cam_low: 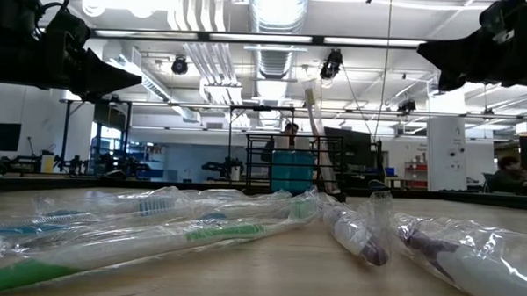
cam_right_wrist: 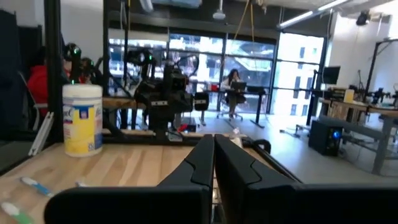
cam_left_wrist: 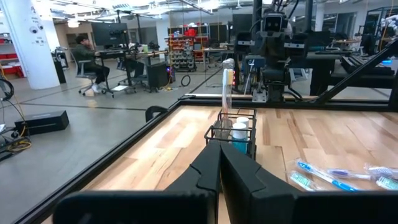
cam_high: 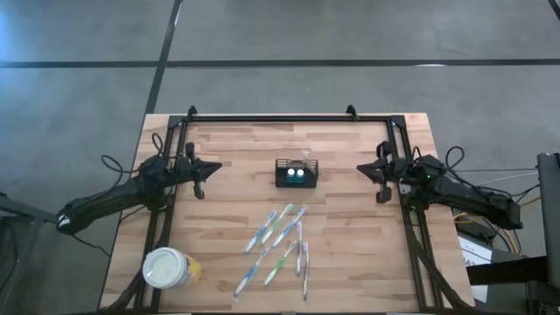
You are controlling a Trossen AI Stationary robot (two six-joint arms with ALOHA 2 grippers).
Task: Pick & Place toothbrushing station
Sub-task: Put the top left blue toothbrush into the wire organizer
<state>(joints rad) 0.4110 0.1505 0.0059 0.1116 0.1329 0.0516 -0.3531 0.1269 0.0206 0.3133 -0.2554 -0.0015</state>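
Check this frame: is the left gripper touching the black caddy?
Apart. The high view shows the left gripper at the table's left side, with bare wood between it and the black caddy.

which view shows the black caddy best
The left wrist view: the caddy is blocked only low down by the gripper's fingers, with one toothbrush upright in it. The high view shows only its top; the low view has it far behind wrapped toothbrushes; the right wrist view hides it.

The wooden table (cam_high: 236, 149) carries the toothbrushing station (cam_high: 296, 174), wrapped toothbrushes (cam_high: 282, 241) and a yellow tub (cam_high: 168, 269).
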